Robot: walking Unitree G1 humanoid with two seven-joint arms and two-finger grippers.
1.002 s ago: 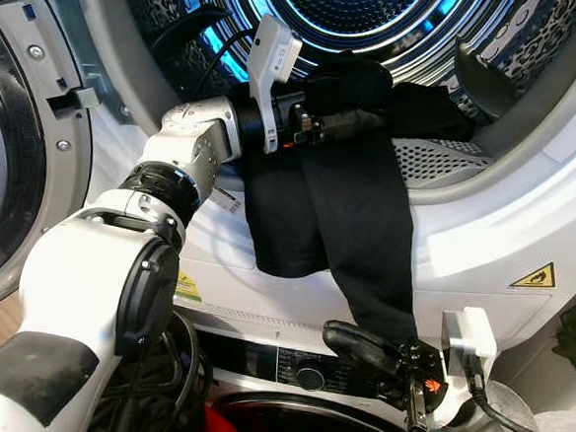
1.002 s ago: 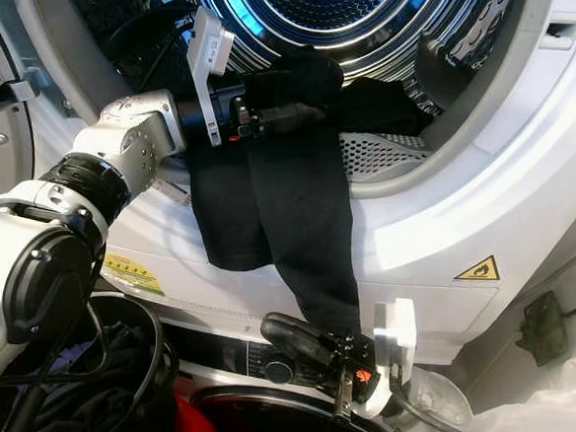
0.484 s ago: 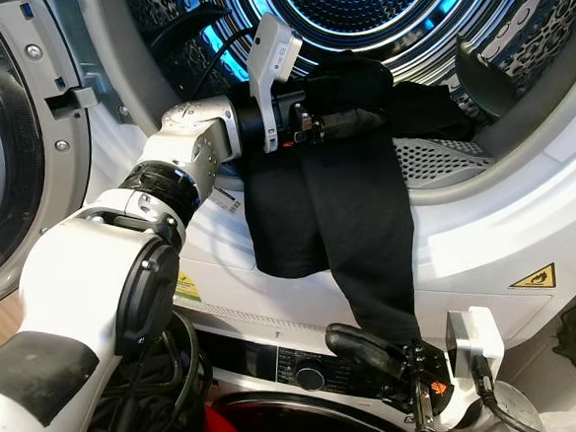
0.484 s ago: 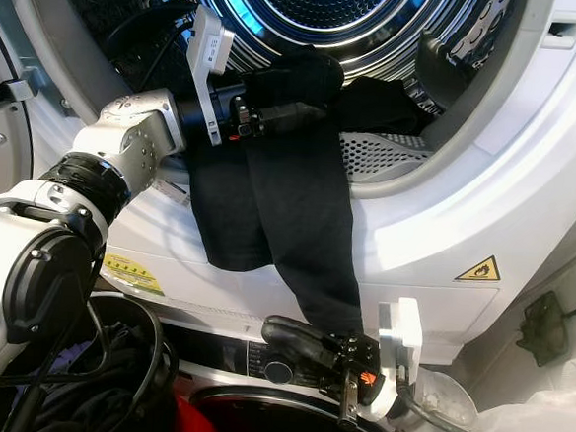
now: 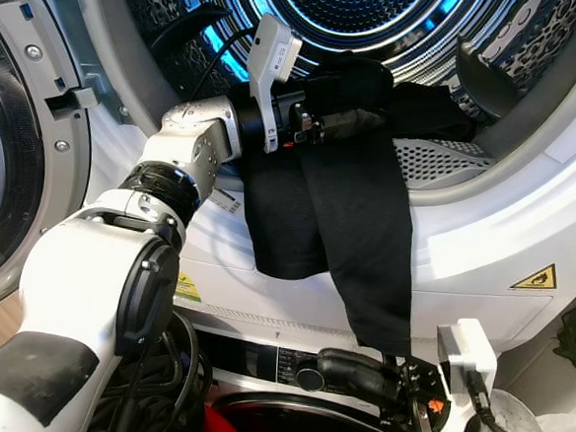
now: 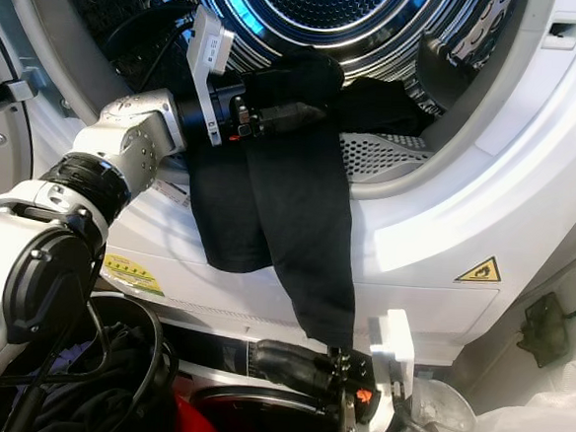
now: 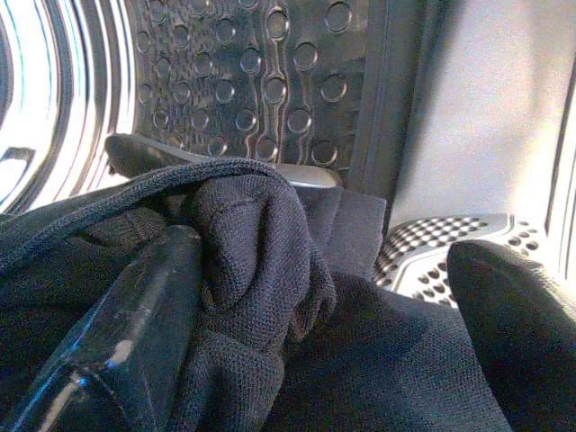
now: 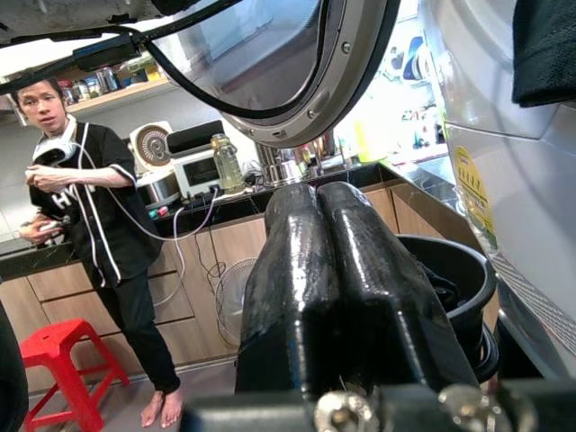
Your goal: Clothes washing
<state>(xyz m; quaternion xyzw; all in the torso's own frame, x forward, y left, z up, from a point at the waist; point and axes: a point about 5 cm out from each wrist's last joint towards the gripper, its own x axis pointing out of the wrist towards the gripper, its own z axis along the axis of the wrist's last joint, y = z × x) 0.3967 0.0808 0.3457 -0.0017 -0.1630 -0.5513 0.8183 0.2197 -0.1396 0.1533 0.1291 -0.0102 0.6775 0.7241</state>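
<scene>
- Stacked laundry machines ahead: upper drum (image 5: 381, 15) lit blue, door (image 5: 5, 157) swung open at left; a second machine's control strip sits below the drum's lip.
- Black garment (image 5: 353, 211) drapes over the drum's rim (image 5: 485, 220), upper part inside the mouth, long tail hanging down the white front panel.
- Left hand (image 5: 359, 122) at the drum mouth, fingers open around a bunched fold of the garment; the left wrist view shows knit cloth lying loose beside one finger (image 7: 117, 333).
- Right hand (image 5: 356, 369) low, just under the hanging tail, fingers pressed together with nothing between them.
- Change: a second ago the right hand sat higher, against the tail's hem; now it has dropped and drawn back, clear of the cloth. Tail hangs as before.
- Judgement: the tail still needs lifting in before the load is complete.
- Person stands in the kitchen behind, beside a red stool (image 8: 58, 360).
</scene>
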